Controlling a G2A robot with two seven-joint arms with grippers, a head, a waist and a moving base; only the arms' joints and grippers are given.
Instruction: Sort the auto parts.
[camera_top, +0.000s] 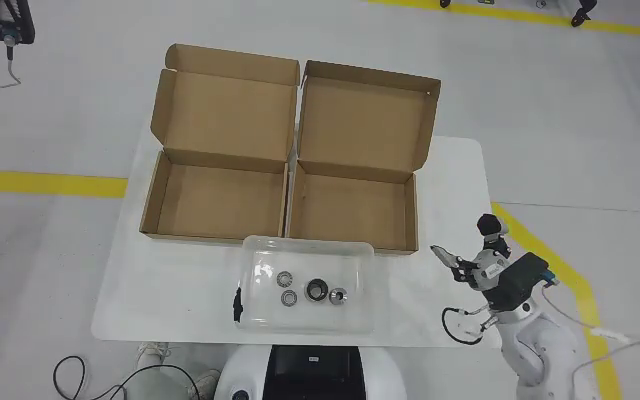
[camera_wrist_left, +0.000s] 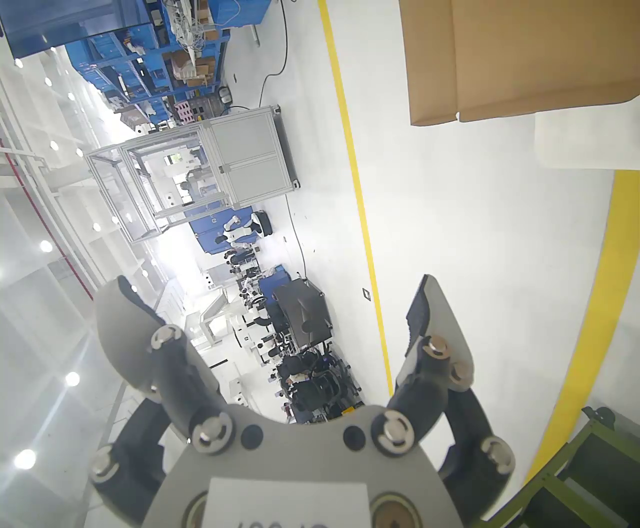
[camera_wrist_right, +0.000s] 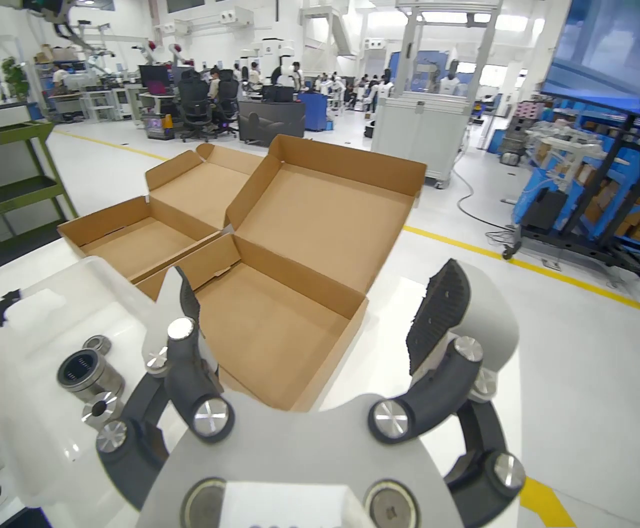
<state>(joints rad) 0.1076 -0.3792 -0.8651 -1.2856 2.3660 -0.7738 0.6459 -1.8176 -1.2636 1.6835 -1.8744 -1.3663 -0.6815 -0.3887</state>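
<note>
The right fingers (camera_wrist_right: 440, 305) and left fingers (camera_wrist_left: 430, 320) are hanging spread and empty as the bearings (camera_wrist_right: 90, 372) are waiting in the clear tray (camera_wrist_right: 95, 275), left of the right fingers; the smooth round parts are likely risking slipping from an off-centre pinch

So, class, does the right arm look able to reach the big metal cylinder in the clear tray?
Probably yes. The tray is open on top, nothing covers the metal cylinder, and the right claw hangs open and empty nearby.
</note>
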